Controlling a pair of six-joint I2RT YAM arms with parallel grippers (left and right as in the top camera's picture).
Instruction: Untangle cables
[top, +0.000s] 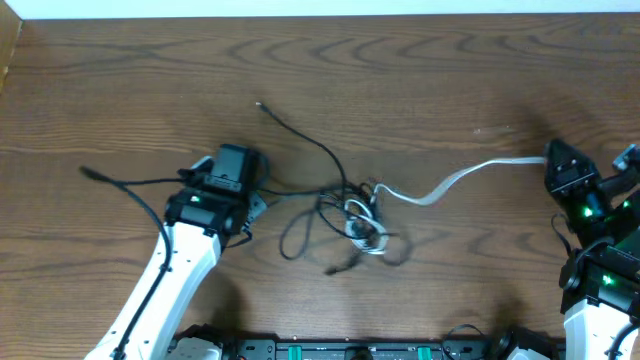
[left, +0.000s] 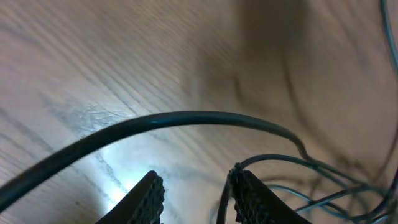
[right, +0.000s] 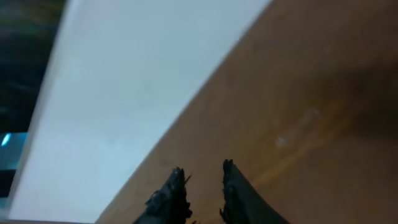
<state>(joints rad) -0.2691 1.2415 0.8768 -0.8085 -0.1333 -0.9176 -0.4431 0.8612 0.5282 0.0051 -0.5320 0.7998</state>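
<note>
The cables form a knot (top: 358, 218) at the table's middle. Thin black cords run left to beneath my left gripper and up to an end (top: 260, 105). A white cable (top: 470, 172) leads right from the knot and ends at my right gripper (top: 556, 158). My left gripper (top: 240, 165) sits over the black cords left of the knot. In the left wrist view its jaws (left: 194, 186) are open; a black cord (left: 186, 118) crosses in front and a thin cord (left: 225, 199) runs along the right finger. My right gripper's jaws (right: 202, 177) stand narrowly apart with nothing seen between them.
The wooden table's far edge meets a white wall (right: 124, 81), seen in the right wrist view. Both arm bases stand at the table's front edge (top: 330, 350).
</note>
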